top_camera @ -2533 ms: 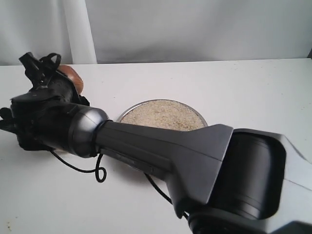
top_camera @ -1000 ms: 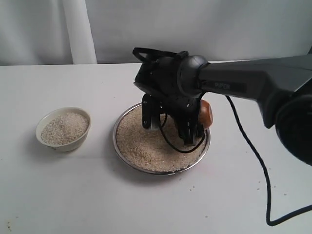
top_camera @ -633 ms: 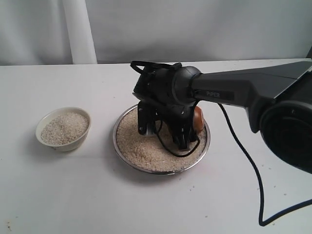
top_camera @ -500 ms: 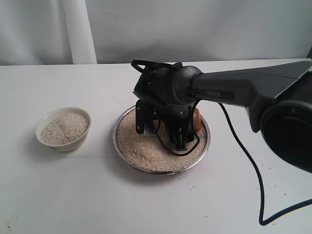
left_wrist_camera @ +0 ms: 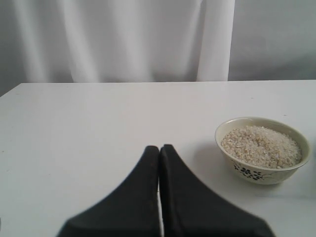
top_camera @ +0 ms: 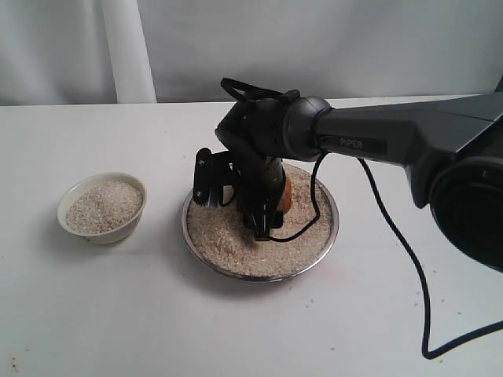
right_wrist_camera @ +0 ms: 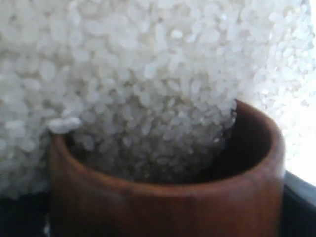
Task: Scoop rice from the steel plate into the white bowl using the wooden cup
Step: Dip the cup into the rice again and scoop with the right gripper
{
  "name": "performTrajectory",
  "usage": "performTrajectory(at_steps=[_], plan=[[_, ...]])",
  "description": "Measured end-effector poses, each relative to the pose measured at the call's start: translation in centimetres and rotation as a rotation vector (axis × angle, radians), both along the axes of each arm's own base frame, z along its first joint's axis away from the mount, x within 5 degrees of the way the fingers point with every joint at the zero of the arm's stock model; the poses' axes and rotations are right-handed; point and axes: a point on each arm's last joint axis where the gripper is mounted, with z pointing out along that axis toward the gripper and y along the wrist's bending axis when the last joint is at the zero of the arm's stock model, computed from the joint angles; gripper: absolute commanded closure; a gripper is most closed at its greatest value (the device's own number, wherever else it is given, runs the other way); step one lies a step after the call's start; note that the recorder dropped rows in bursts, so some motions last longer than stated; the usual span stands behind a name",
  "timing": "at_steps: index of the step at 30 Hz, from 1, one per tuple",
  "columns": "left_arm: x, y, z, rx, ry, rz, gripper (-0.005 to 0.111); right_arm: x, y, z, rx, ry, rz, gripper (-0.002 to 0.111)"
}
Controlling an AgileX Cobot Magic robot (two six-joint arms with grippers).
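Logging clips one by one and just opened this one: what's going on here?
The right gripper holds the wooden cup tipped into the rice on the steel plate, with grains lying inside its mouth. The white bowl sits beside the plate, apart from it, with rice in it. The left gripper is shut and holds nothing, short of the bowl.
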Motion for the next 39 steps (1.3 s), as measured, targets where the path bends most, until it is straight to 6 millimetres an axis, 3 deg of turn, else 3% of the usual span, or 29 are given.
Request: performTrajectory(at_steps=[28, 39], plan=[[0.0, 0.0, 0.0, 0.0, 0.0, 0.0, 0.107, -0.4, -0.8, -0.9, 0.23, 0.039, -0.084, 0.108], [0.0, 0.0, 0.0, 0.0, 0.0, 0.0, 0.107, -1.9, -3.6, -1.0, 0.477, -0.058, -0.157, 0.108]])
